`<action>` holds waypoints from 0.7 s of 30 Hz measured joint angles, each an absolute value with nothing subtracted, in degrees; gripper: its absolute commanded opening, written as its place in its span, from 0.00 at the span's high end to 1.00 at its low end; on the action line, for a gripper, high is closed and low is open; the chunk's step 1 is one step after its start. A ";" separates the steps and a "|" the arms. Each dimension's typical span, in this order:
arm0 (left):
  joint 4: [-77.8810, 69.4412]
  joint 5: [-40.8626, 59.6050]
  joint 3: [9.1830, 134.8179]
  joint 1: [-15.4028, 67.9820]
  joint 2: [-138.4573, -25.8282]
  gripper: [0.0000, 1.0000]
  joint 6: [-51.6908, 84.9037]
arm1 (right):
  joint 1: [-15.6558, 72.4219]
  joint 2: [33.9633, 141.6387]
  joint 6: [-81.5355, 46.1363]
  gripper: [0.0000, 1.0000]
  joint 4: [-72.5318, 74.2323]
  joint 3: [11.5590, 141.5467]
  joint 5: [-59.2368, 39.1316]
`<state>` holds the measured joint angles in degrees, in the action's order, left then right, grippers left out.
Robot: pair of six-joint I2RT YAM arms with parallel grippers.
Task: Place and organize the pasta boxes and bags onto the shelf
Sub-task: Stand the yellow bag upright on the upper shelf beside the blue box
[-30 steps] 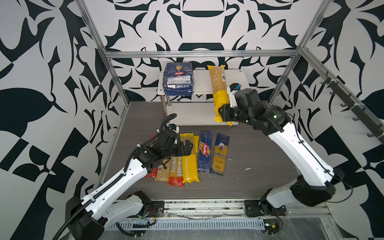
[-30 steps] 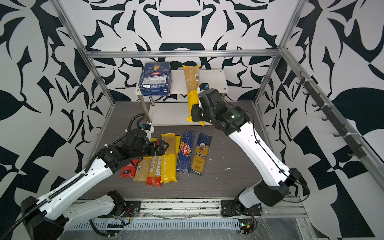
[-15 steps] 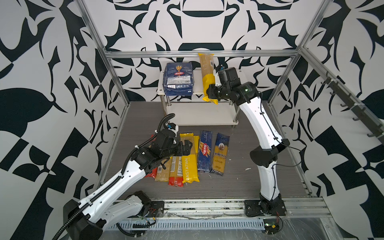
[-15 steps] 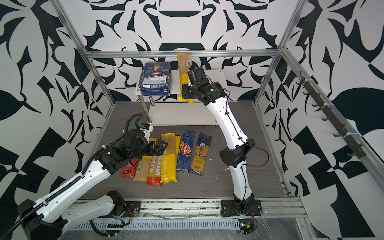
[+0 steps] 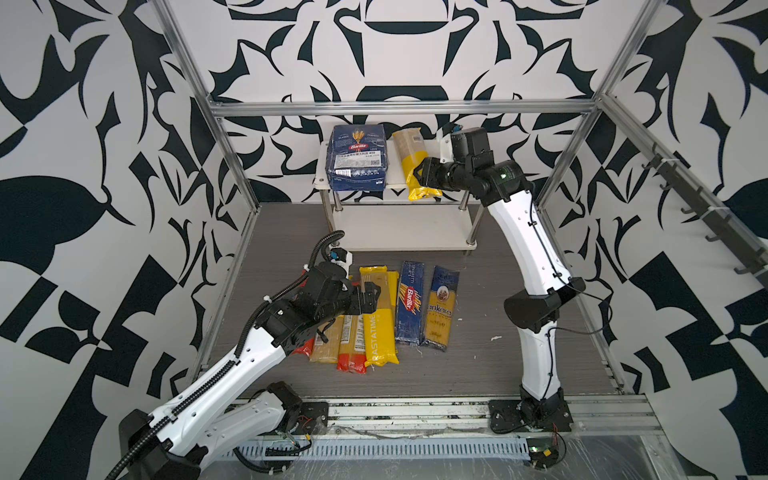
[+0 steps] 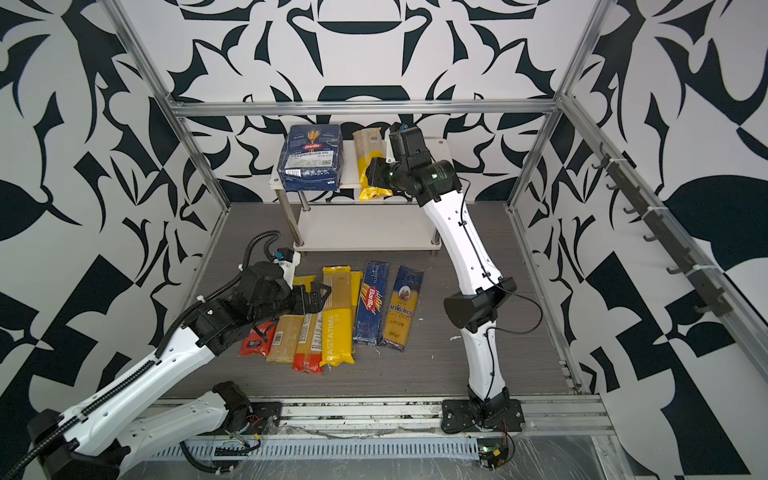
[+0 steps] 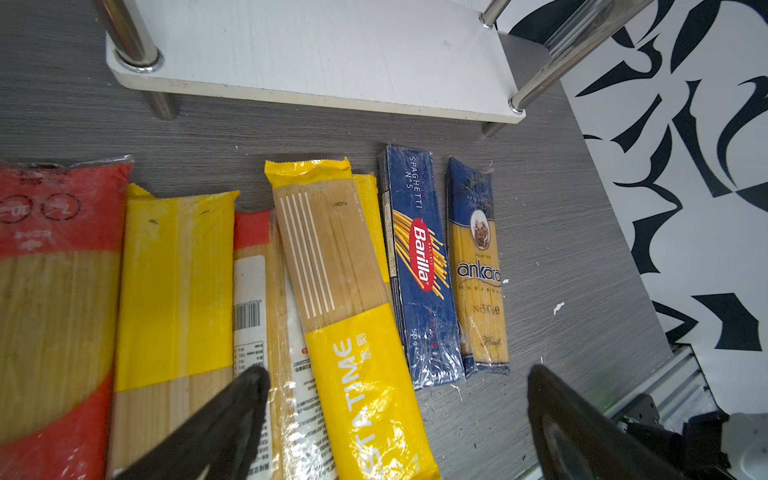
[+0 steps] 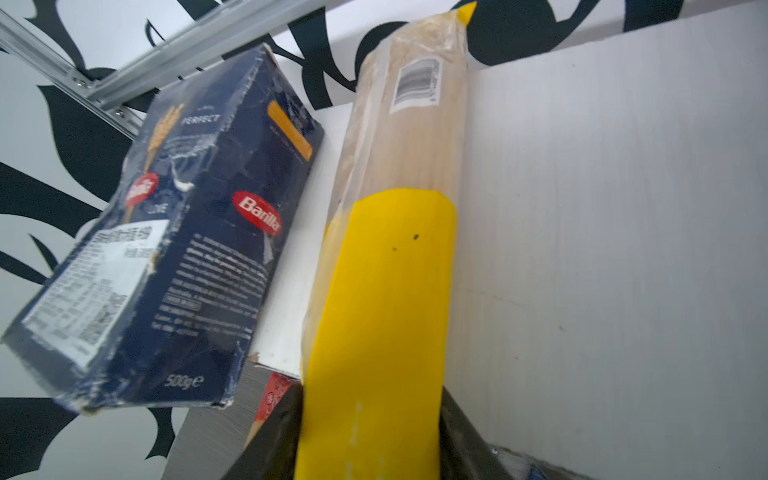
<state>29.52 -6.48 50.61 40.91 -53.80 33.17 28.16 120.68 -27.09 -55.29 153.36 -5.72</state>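
Up on the shelf [image 5: 407,228], here's the change. A second ago the right gripper [image 5: 419,172] had the yellow bag [image 5: 409,160] hanging out in front of the shelf. Now the bag lies flat on the top board [image 8: 602,208], just beside the wide Barilla box [image 5: 359,160] and roughly parallel to it. Its yellow end overhangs the front edge.

We read that as item two placed.

The right gripper sits at the overhanging end with its jaws on either side of the bag. We can't tell whether they still pinch it or have let go. The rest of the bag runs away from the gripper toward the back wall.

The left gripper [image 5: 370,297] has barely moved. It is spread wide, holds nothing, and hovers well above the PASTATIME bag [image 5: 380,328] in the row on the bench [image 5: 478,365]. The narrow Barilla box [image 5: 409,309] and ankara bag [image 5: 440,309] lie side by side on the right-arm side of it. The lower board is bare.

Our call: the right arm should back straight out, because the overhang means a drag could pull the bag off.
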 measured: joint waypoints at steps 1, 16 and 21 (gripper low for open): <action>29.56 -6.55 50.30 40.91 -53.19 0.00 33.17 | 28.18 120.68 -27.22 0.47 -54.98 153.36 -6.39; 32.08 -8.19 49.10 40.91 -49.56 0.00 32.95 | 27.00 121.91 -30.04 0.45 -52.82 154.71 -10.94; 32.34 -9.17 49.10 40.91 -49.15 0.00 32.05 | 26.00 124.27 -30.52 0.44 -52.18 155.89 -11.77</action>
